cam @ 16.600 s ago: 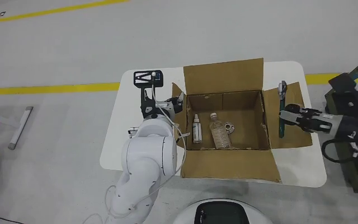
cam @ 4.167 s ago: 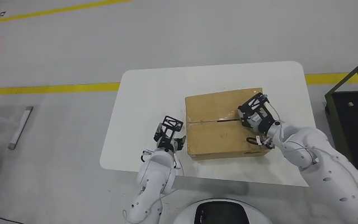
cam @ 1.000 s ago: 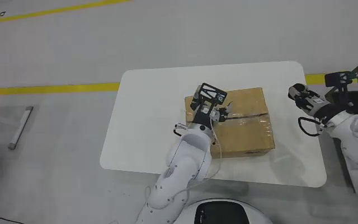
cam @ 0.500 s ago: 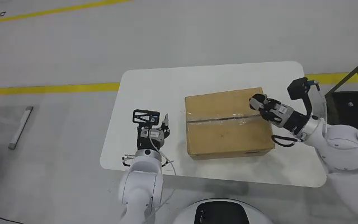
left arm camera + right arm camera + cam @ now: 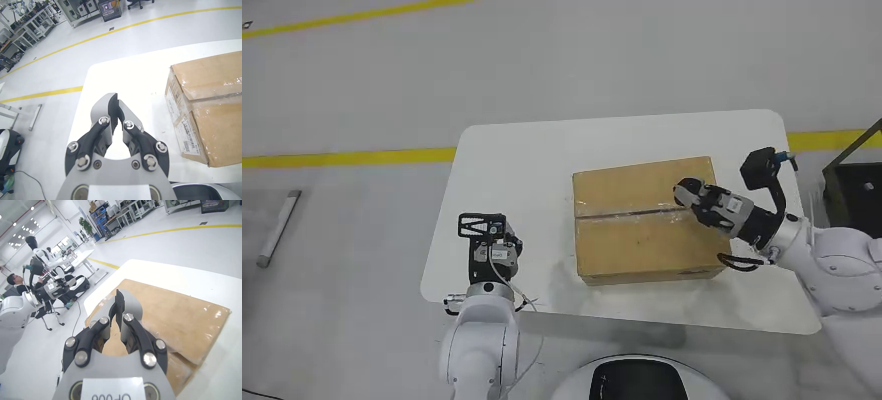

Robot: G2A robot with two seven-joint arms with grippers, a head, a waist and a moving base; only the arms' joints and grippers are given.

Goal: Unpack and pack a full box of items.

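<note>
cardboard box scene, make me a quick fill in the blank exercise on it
The cardboard box has its flaps ____ and taped.
The right gripper, fingers shut, hangs above the box's ____ face.
The left gripper, over the table beside the box, has its fingers ____.
Missing: closed; top; shut.

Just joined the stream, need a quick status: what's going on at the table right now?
A cardboard box sits shut on the white table, its top seam sealed with clear tape. The right gripper is shut and empty above the box top, near the end of the seam; whether it touches the box I cannot tell. The left gripper is also shut and empty, above bare table beside the box, apart from it.
</note>
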